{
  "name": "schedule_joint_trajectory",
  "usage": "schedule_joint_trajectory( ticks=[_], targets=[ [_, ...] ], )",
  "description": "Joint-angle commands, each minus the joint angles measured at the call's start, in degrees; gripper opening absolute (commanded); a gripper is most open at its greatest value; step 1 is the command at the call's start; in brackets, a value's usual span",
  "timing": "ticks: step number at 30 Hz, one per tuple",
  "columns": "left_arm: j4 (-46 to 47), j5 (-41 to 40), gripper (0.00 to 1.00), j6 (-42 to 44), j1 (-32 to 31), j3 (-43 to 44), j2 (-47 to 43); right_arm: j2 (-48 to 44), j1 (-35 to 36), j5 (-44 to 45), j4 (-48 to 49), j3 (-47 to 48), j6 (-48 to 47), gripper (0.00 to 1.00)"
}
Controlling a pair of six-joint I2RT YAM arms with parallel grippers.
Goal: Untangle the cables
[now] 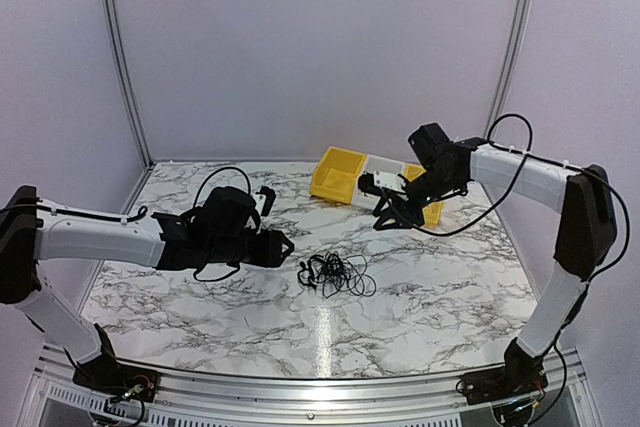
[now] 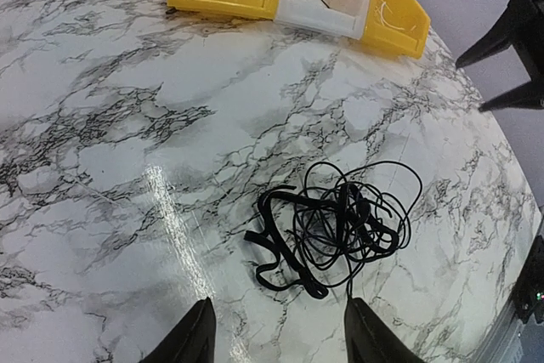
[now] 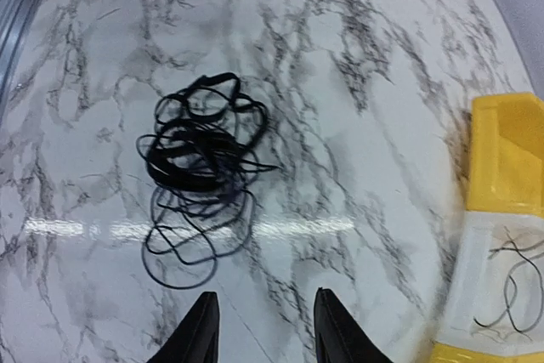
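The cables (image 1: 335,274) are a small tangle of thin black wires on the marble table (image 1: 200,287), near its middle. They also show in the left wrist view (image 2: 336,225) and the right wrist view (image 3: 200,167). My left gripper (image 1: 285,246) is open and empty, just left of the tangle; its fingertips (image 2: 194,339) sit apart, a short way before the wires. My right gripper (image 1: 385,215) is open and empty, above the table to the right of and behind the tangle, near the bins; its fingertips (image 3: 202,329) are spread.
A yellow bin (image 1: 337,174), a white bin (image 1: 385,175) holding a thin black wire (image 3: 510,282) and another yellow bin (image 1: 432,209) stand in a row at the back right. The table's metal front edge (image 1: 300,387) runs along the bottom.
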Motion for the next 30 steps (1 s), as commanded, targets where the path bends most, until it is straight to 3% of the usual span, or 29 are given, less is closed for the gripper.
schedule_joint_trajectory(
  ticks=[1,2,5,7,10,12,16,20,25,30],
  targets=[
    [-1.51,-0.55,0.73,-0.68,-0.36,1.72,1.74,-0.61,6.47,-7.02,1.91,-2.97,6.48,0.39],
    [-2.59,-2.33,0.84,-2.41,-0.36,1.91,2.05,-0.16,7.7,-7.07,2.48,-3.2,7.37,0.4],
    [-4.5,-8.0,0.98,-8.51,-0.2,1.79,2.23,2.28,10.34,-5.89,4.71,-2.78,11.35,0.43],
    [-8.3,-13.54,0.99,-12.1,-0.09,2.43,2.55,3.55,11.21,-5.3,6.21,-2.54,13.41,0.43],
    [-22.89,-29.98,0.99,-22.8,-0.05,6.13,3.87,4.76,11.81,-2.72,9.33,-2.3,17.04,0.43],
    [-28.79,-34.24,0.99,-28.73,0.37,6.74,3.92,5.96,11.84,-1.42,10.3,-1.78,18.54,0.44],
    [-25.15,-32.67,0.97,-24.35,0.46,5.09,1.15,8.27,11.94,-1.71,10.37,-0.52,18.74,0.45],
    [-24.61,-32.08,0.83,-19.88,0.36,5.69,1.14,10.34,12.03,-5.65,8.91,1.22,17.79,0.46],
    [-23.53,-30.57,0.84,-17.59,-0.81,5.28,0.72,12.45,12.64,-5.41,9.39,2.94,20.31,0.46],
    [-18.16,-31.89,0.85,-13.23,-3.78,2.17,-3.06,14.32,12.69,-2.07,10.7,3.95,23.23,0.35]
  ],
)
